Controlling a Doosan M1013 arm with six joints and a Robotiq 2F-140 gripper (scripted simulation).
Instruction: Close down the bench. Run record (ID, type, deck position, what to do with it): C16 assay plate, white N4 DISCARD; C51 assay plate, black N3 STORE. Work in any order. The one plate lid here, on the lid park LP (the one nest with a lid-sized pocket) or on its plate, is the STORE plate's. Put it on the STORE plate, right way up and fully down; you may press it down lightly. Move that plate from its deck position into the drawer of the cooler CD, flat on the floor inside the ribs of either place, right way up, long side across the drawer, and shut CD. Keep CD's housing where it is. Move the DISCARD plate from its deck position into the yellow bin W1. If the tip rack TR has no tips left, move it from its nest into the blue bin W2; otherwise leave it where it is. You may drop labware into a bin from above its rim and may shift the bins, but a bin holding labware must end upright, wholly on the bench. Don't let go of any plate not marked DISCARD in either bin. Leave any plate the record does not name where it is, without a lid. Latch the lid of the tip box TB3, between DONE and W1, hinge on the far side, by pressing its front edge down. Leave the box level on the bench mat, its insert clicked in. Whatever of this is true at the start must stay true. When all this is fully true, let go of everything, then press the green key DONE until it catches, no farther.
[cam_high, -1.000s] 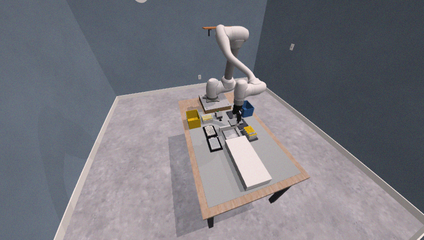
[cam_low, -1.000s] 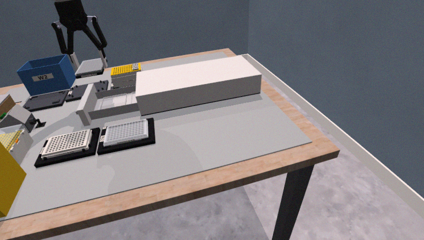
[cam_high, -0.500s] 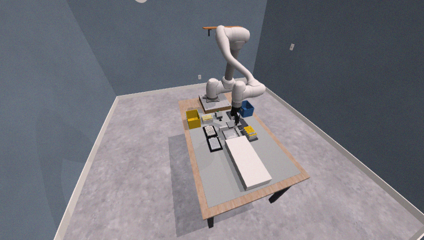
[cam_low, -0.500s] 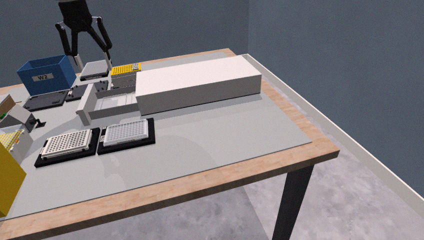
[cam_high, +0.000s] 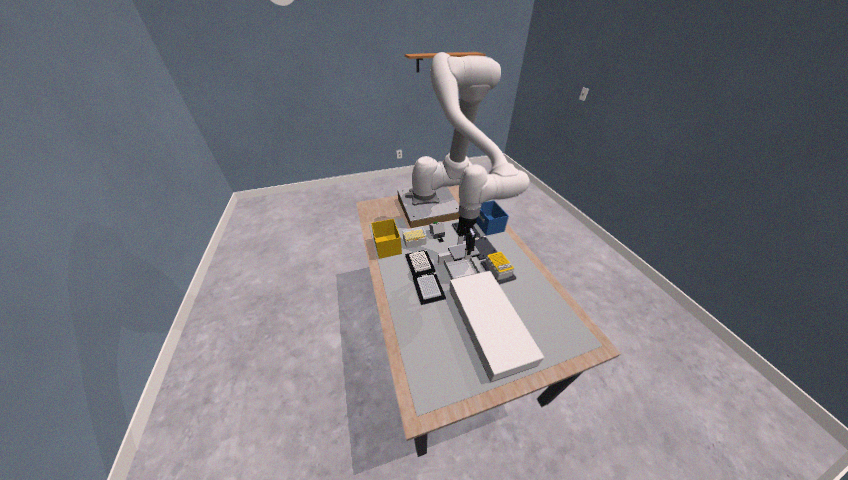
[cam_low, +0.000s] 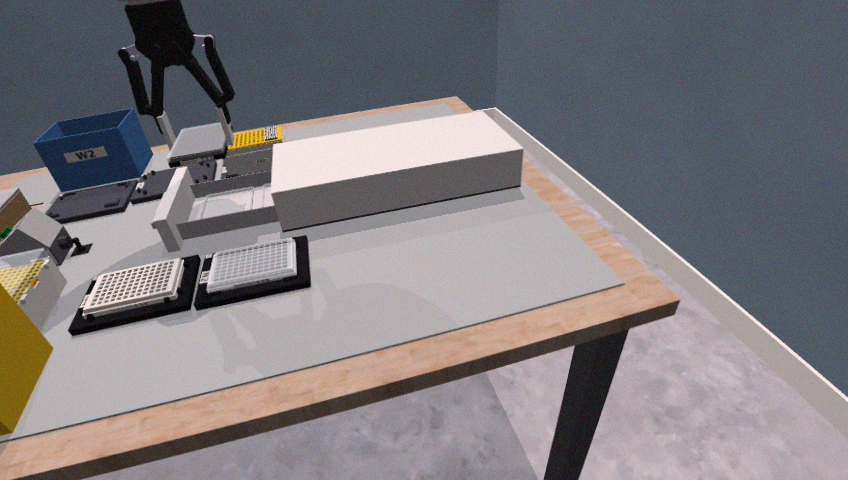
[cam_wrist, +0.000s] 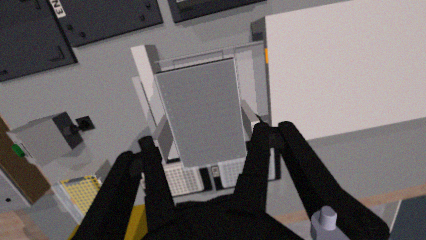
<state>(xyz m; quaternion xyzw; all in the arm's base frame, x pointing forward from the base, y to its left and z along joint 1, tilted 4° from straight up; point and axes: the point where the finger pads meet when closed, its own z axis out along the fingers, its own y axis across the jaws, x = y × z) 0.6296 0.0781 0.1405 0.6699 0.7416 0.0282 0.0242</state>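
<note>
pincer (cam_wrist: 207, 137) around lidded plate (cam_wrist: 200, 110)

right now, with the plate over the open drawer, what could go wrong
1. The fingers grip the lidded plate near one end, not mid-length, so it may tip on the way down.
2. It hangs well above the cooler drawer; let go from here, it could land on a wall or a rib rather than flat.
3. The gripper works close to the white housing and could nudge it.
</note>
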